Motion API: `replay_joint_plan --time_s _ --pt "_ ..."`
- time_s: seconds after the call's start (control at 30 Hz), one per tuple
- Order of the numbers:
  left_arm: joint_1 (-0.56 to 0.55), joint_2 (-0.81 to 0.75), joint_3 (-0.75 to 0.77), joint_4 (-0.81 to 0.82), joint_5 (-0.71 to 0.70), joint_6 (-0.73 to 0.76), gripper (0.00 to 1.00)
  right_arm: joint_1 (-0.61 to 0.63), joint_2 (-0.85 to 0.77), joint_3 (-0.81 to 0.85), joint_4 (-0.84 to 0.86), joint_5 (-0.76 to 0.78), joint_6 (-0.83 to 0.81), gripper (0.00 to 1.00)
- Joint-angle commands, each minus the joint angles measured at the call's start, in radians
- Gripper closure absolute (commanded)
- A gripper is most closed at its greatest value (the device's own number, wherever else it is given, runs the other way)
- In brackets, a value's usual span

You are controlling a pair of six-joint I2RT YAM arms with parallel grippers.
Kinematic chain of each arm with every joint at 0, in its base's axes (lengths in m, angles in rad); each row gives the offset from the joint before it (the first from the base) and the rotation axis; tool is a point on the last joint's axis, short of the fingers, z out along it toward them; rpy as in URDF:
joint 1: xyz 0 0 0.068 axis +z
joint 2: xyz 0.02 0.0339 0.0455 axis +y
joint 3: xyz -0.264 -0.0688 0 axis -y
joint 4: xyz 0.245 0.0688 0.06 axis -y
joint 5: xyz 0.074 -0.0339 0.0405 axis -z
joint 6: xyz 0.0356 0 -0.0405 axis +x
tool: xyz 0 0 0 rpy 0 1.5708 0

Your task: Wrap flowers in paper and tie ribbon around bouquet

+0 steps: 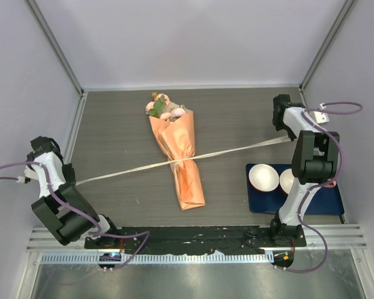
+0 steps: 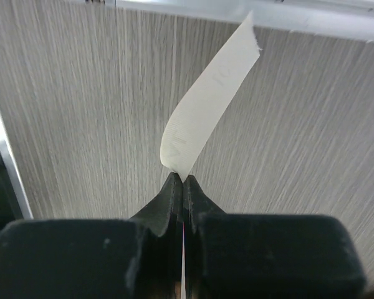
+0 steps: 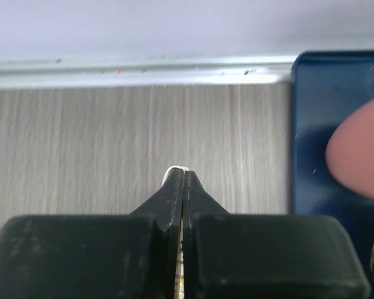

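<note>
Top external: left hand (image 1: 70,180), right hand (image 1: 285,135) stretch ribbon (image 1: 137,168).

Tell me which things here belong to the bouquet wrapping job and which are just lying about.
Job: flowers; paper wrapped around them; ribbon round the middle, its ends pinched by the left gripper and the right gripper.
Lying about: bowls; blue mat under them.

Top view is too small for us to tell how the ribbon (image 1: 137,168) is tied round the bouquet (image 1: 181,149). The right arm (image 1: 311,159) hides part of one bowl (image 1: 286,180). On the right wrist cam we only get a blurry pink rounded thing and part of a red-brown one, both cropped by the edge.
</note>
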Motion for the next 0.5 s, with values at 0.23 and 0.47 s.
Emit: replay_joint_plan --time_s 0.23,0.47 --pt "0.106 0.124 0.204 -0.070 -0.190 -0.003 1.00 -0.233 0.064 0.130 0.058 0.121 -0.104 1.00" --pt "0.183 0.168 0.276 -0.105 -0.253 -0.012 1.00 -0.284 0.121 0.215 0.105 0.145 -0.161 1.00"
